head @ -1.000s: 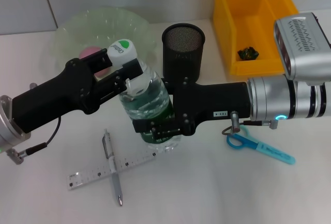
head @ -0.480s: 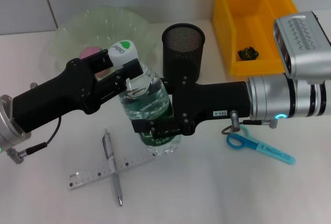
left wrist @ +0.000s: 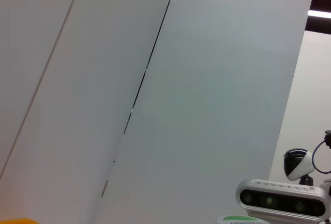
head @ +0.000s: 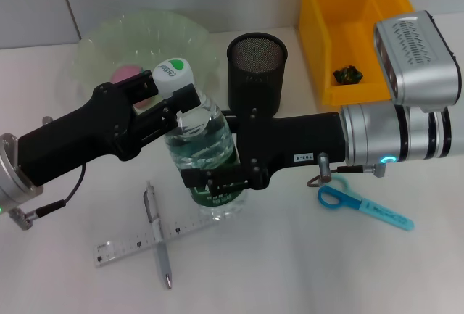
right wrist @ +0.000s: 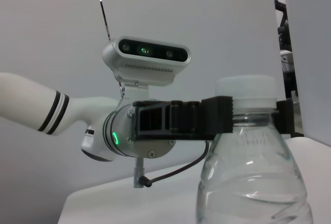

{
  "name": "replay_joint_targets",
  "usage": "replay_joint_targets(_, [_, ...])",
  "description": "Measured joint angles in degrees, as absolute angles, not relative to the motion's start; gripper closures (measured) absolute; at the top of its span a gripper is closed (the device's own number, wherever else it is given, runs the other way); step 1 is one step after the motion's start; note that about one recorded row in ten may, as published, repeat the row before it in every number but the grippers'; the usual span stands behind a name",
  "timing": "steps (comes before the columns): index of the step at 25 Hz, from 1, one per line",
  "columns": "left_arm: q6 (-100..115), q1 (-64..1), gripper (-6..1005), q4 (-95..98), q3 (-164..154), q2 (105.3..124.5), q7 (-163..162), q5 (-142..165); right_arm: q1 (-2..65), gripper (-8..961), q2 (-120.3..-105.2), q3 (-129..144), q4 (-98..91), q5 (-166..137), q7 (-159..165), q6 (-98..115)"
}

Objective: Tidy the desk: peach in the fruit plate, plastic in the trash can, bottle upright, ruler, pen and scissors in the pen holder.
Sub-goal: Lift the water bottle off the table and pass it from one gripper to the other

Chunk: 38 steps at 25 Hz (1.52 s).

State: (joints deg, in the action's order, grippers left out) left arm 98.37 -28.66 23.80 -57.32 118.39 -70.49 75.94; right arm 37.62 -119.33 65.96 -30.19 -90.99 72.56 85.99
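Note:
A clear water bottle [head: 205, 136] with a white cap [head: 172, 69] stands nearly upright at the table's middle. My left gripper [head: 172, 95] is shut on its neck just under the cap. My right gripper [head: 217, 181] is shut on its lower body. In the right wrist view the bottle [right wrist: 253, 182] fills the foreground, with the left gripper [right wrist: 253, 116] clamped on its neck. A pink peach [head: 129, 75] lies in the green fruit plate [head: 145, 27]. The ruler [head: 130, 241] and pen [head: 161, 245] lie crossed near the front. Blue scissors [head: 366, 207] lie under the right arm.
The black mesh pen holder [head: 257, 67] stands just behind the bottle. The yellow bin [head: 330, 9] at the back right holds a dark plastic scrap [head: 348, 75]. The left wrist view shows mostly wall and the right wrist camera [left wrist: 284, 200].
The right gripper and the bottle's lower part have shifted a little to the left, so the bottle stands slightly more upright. The left gripper has stayed on the neck.

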Motion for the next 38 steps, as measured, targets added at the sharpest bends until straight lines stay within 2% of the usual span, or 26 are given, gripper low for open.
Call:
replay_joint_targets(24, [98.19,-28.83,550,23.82,-56.82,118.33,-70.49,75.76,37.78,137,-119.13,67.67,-32.00,-91.51,74.10,84.75])
replay_joint_targets(38, [97.60,-28.39,550,23.84,-56.77,118.19,-70.40,75.95,34.70,137,-118.74,67.20,-39.61,-94.24,78.80,86.04])
